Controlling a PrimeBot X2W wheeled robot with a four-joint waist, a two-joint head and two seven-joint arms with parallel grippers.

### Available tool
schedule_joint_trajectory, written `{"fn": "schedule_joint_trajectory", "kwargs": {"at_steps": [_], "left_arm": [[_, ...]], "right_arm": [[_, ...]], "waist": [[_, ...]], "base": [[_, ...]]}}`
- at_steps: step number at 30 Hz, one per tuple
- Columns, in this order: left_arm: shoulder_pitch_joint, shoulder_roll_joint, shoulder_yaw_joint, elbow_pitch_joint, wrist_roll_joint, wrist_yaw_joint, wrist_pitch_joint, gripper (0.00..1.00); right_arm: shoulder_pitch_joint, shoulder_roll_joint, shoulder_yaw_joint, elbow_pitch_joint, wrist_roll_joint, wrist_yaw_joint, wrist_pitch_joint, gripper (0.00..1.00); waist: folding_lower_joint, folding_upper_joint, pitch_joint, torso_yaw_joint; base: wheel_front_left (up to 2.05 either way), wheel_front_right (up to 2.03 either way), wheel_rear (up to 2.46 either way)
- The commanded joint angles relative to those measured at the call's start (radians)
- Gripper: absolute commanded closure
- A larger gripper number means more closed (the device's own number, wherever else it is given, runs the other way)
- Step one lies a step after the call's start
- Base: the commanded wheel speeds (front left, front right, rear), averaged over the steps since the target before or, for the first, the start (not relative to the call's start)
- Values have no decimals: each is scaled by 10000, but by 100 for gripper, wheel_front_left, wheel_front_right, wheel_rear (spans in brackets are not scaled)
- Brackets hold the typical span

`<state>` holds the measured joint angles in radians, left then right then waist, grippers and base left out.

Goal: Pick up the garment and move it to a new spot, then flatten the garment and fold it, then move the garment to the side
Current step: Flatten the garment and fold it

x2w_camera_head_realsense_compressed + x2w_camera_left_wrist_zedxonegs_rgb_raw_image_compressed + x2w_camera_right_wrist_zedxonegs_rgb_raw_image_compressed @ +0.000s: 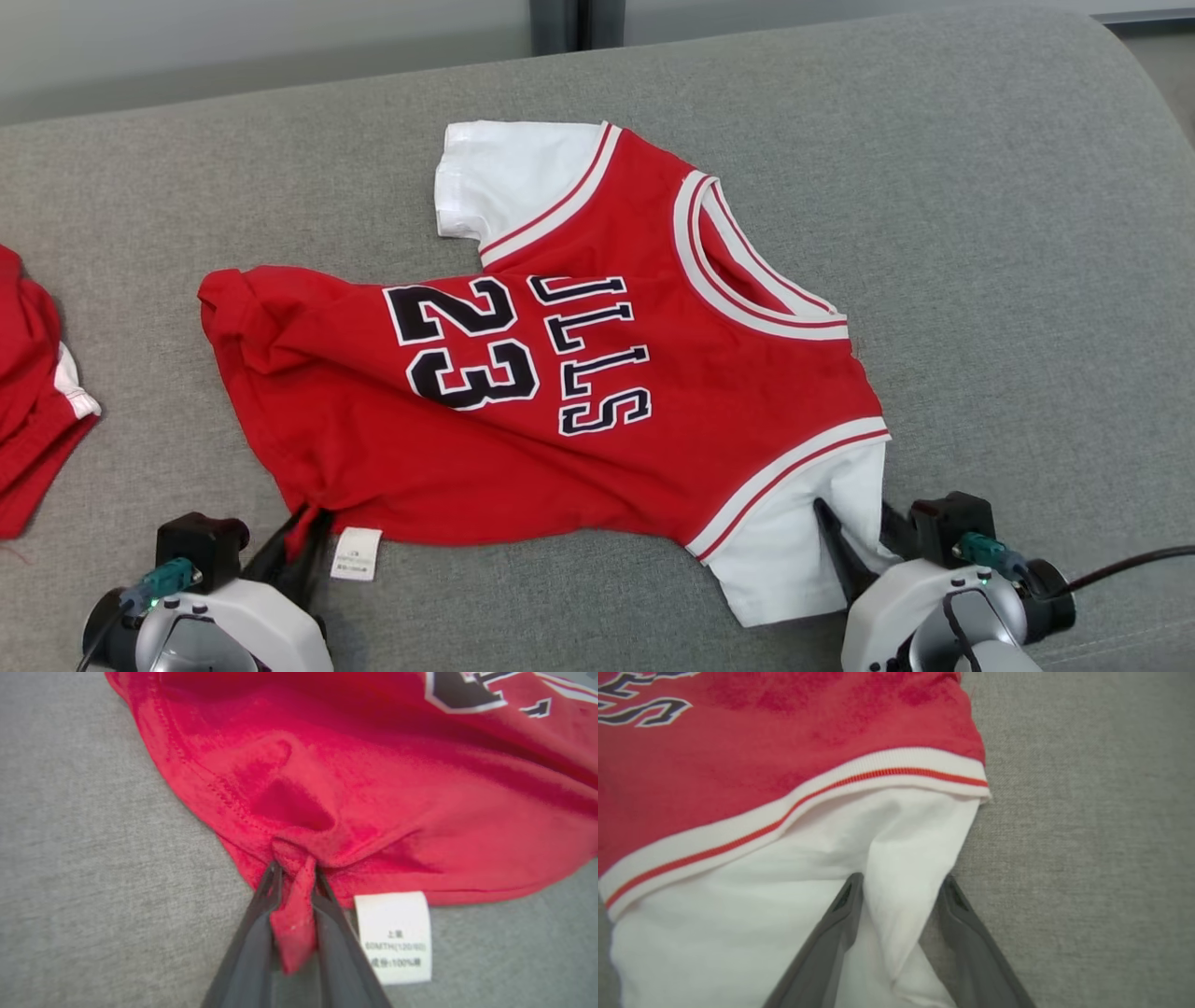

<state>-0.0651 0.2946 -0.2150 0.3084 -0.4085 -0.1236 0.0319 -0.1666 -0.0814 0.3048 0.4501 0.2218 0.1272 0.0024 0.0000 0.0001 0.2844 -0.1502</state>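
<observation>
The garment [607, 373] is a red jersey with "23" and white sleeves, lying mostly flat on the grey cushion [1008, 280], neck to the right. My left gripper [303, 527] is at its near left hem; in the left wrist view the gripper [295, 870] is shut on a bunched pinch of red hem [294, 924], beside the white care label [395, 935]. My right gripper [854, 509] is at the near white sleeve [794, 551]. In the right wrist view that gripper [903, 879] stands open, its fingers astride a raised fold of the sleeve [901, 858].
A second red garment [28, 401] lies at the cushion's left edge. A black cable [1130, 565] trails from the right wrist. Bare grey cushion stretches to the right of the jersey and behind it, up to the back edge [560, 56].
</observation>
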Motion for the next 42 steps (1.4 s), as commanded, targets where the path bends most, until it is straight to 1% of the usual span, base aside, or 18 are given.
{"fn": "schedule_joint_trajectory", "kwargs": {"at_steps": [1,4,5,8,9,12,15,16,20,24,27,29,32,33,35,38,39,42], "left_arm": [[271,-52,-370,511,-58,-79,390,100],[318,137,-582,455,-342,-87,441,100],[369,206,-630,365,-450,-90,455,100],[500,435,-471,-297,-890,-80,320,100],[547,555,-391,-636,-1038,-69,307,100],[849,870,-118,-1987,-1433,-73,433,100],[1276,1223,347,-3840,-1820,115,706,100],[1276,1223,347,-3840,-1820,115,706,100],[1321,1686,1003,-6570,-2068,502,1258,100],[596,2241,1594,-8773,-2250,846,2116,100],[-578,2737,1984,-9422,-2487,919,2827,100],[-1654,3015,2078,-9389,-2752,836,3278,100],[-3800,3334,2025,-8708,-3208,720,3899,100],[-4554,3409,1915,-8312,-3240,676,4096,100],[-6139,3438,1599,-7382,-3195,553,4334,100],[-8577,3198,1036,-5681,-2828,434,4341,100],[-9313,3002,817,-5032,-2738,384,4272,100],[-11468,2555,290,-3090,-2124,278,3806,100]], "right_arm": [[86,155,517,593,262,69,335,100],[-6,-84,722,266,1098,62,-33,100],[-20,-99,759,33,1561,62,-201,100],[-54,-437,747,-1064,2981,56,-615,100],[1,-667,705,-1491,3421,43,-685,100],[262,-1297,526,-3038,4686,43,-854,100],[460,-2015,16,-4791,5615,45,-970,100],[460,-2015,16,-4791,5615,45,-970,100],[551,-2755,-956,-7065,6388,45,-868,100],[-110,-3185,-2049,-8945,6936,45,-354,100],[-1219,-3262,-2706,-9613,7330,45,379,100],[-2264,-3271,-3128,-9560,7330,44,1018,100],[-4331,-3034,-3510,-8791,6747,44,2140,100],[-5112,-2843,-3459,-8456,6496,47,2524,100],[-6739,-2233,-3433,-7511,5887,44,3140,100],[-9261,-1306,-3322,-5934,4831,44,3676,100],[-10004,-1033,-3234,-5348,4421,44,3759,100],[-12242,-313,-3561,-3558,3238,45,3390,100]], "waist": [[0,-1,-33,0],[0,-1,-199,3],[0,-1,-270,-8],[0,-1,-517,-58],[0,-1,-607,-76],[0,-1,-822,-119],[0,-1,-943,-141],[0,-1,-943,-141],[0,-1,-917,-152],[0,-1,-624,-168],[0,-1,-129,-173],[0,-1,343,-134],[0,-1,1257,-49],[0,-1,1546,-15],[0,-1,2119,50],[0,-1,2965,172],[0,-1,3188,221],[0,-1,3806,458]], "base": [[0,0,0],[0,0,0],[0,0,0],[0,0,0],[0,0,0],[0,0,0],[0,0,0],[0,0,0],[0,0,0],[0,0,0],[0,0,0],[0,0,0],[0,0,0],[0,0,0],[0,0,0],[0,0,0],[0,0,0],[0,0,0]]}}
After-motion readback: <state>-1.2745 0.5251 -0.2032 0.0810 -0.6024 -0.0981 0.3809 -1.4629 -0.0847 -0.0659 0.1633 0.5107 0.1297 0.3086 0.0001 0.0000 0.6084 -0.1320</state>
